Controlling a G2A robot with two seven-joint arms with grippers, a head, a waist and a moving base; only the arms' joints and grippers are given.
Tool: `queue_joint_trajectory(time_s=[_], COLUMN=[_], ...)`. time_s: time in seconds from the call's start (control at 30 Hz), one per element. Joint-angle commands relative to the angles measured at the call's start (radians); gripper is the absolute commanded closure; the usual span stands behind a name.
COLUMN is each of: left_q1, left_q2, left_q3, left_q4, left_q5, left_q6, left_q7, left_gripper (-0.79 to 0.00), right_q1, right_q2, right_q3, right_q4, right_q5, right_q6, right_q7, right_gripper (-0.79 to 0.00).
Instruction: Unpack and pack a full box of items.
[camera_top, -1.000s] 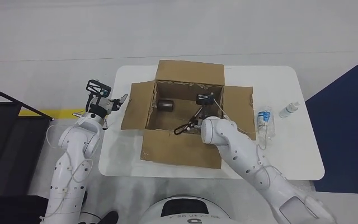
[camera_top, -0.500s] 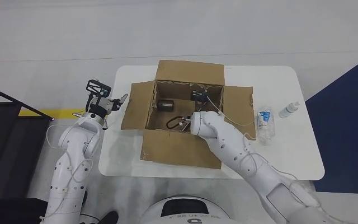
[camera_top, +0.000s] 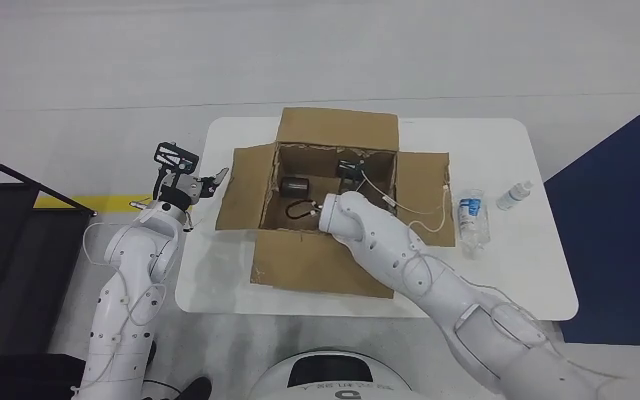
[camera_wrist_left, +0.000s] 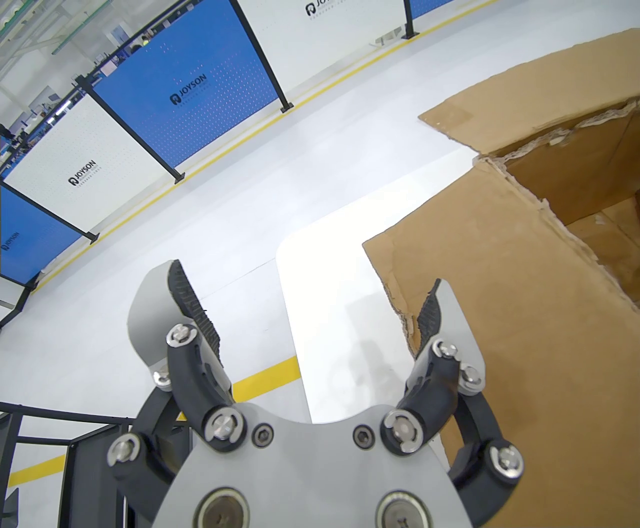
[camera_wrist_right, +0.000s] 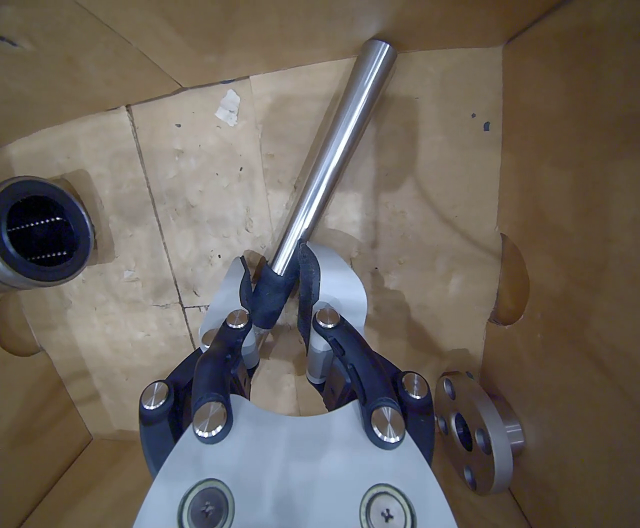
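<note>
An open cardboard box (camera_top: 340, 128) stands in the middle of the white table (camera_top: 520, 280). My right gripper (camera_wrist_right: 277, 265) is down inside it, shut on the black-wrapped end of a polished steel rod (camera_wrist_right: 340, 145) whose far end rests at the foot of a wall. From above, the right gripper (camera_top: 297, 210) sits in the box's left half, close to a dark cylindrical bearing (camera_top: 296, 186). My left gripper (camera_wrist_left: 305, 285) hangs open and holds nothing, just outside the box's left flap (camera_wrist_left: 500, 280); from above the left gripper (camera_top: 212, 183) is at the table's left edge.
On the box floor lie the bearing (camera_wrist_right: 42, 232) by one wall and a round metal flange (camera_wrist_right: 472, 432) against another wall. To the right of the box a bagged bottle (camera_top: 470, 218) and a small spray bottle (camera_top: 515, 195) lie on the table.
My right arm has swung leftward inside the box, from its right half toward the bearing. The left arm has not moved.
</note>
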Motion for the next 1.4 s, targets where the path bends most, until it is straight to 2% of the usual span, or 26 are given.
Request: queue_joint_trajectory(time_s=[0.0, 0.23, 0.53, 0.77, 1.17, 1.33, 1.37], left_q1=[0.000, 0.000, 0.000, 0.000, 0.000, 0.000, 0.000], left_q2=[0.000, 0.000, 0.000, 0.000, 0.000, 0.000, 0.000], left_q3=[0.000, 0.000, 0.000, 0.000, 0.000, 0.000, 0.000], left_q4=[0.000, 0.000, 0.000, 0.000, 0.000, 0.000, 0.000], left_q5=[0.000, 0.000, 0.000, 0.000, 0.000, 0.000, 0.000], left_q6=[0.000, 0.000, 0.000, 0.000, 0.000, 0.000, 0.000], left_q7=[0.000, 0.000, 0.000, 0.000, 0.000, 0.000, 0.000], left_gripper=[-0.785, -0.785, -0.785, -0.785, -0.785, -0.785, -0.785], right_q1=[0.015, 0.009, -0.162, -0.263, -0.373, -0.372, -0.360], right_q2=[-0.008, -0.018, 0.010, 0.030, 0.077, 0.074, 0.069], right_q3=[-0.010, 0.014, 0.154, 0.203, 0.369, 0.404, 0.397], right_q4=[0.030, 0.022, -0.186, -0.328, -0.592, -0.574, -0.543], right_q5=[0.007, -0.041, -0.236, -0.335, -0.442, -0.472, -0.483], right_q6=[-0.001, -0.001, -0.001, -0.015, -0.239, -0.277, -0.282], right_q7=[0.001, 0.001, 0.001, 0.015, 0.239, 0.277, 0.282], right_gripper=[-0.012, 0.000, 0.000, 0.000, 0.000, 0.000, -0.046])
